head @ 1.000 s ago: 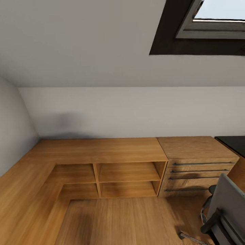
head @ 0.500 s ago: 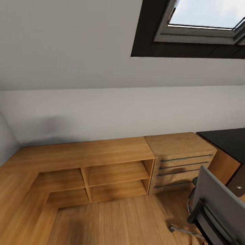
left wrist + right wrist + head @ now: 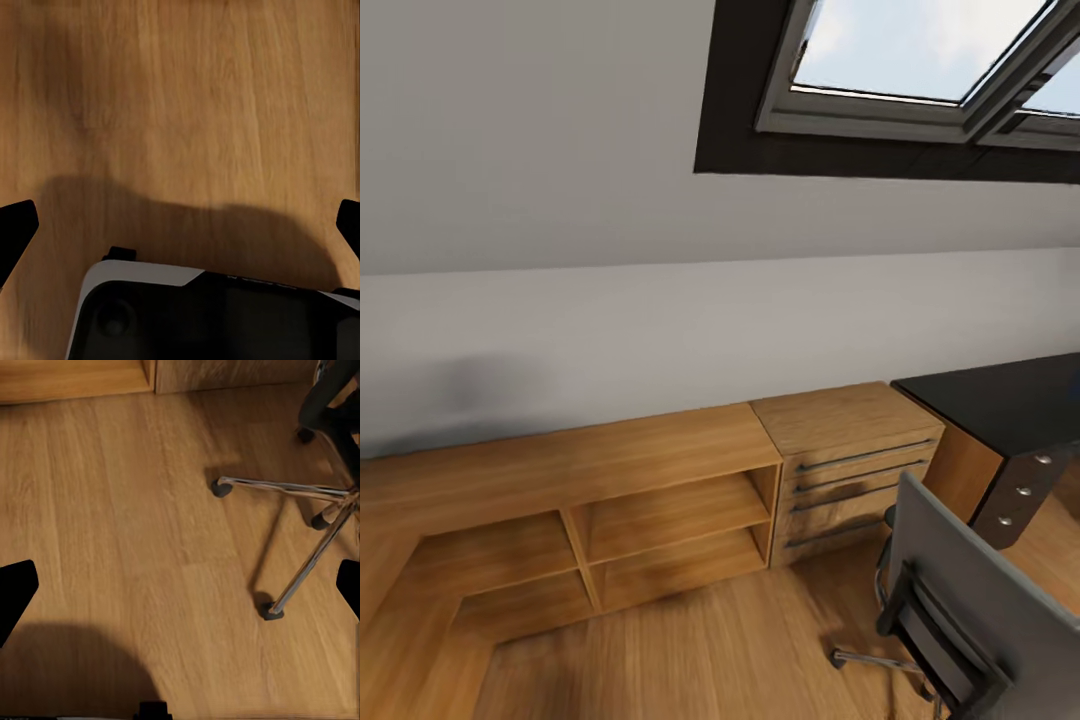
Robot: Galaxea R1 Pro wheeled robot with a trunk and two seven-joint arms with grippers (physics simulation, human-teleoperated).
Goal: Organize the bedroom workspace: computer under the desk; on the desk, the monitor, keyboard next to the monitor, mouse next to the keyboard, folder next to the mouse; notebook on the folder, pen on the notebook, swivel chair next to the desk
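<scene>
Attic bedroom, wood floor (image 3: 187,97). The chair (image 3: 970,600) stands just before the desk (image 3: 1000,400), its back to me. Both my grippers (image 3: 180,225) (image 3: 180,585) hang wide apart, empty. I should approach until the seat shows, keeping clear of the castors (image 3: 221,489).

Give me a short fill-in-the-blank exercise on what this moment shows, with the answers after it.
1. In the head view, the swivel chair is seen from the ____, its grey backrest toward the camera.
2. The wooden drawer unit stands between the low open shelving and the ____.
3. The right gripper hangs over the wooden floor with its fingers ____.
4. The skylight is set in the ____ wall.

Missing words: back; desk; open; sloped
</scene>
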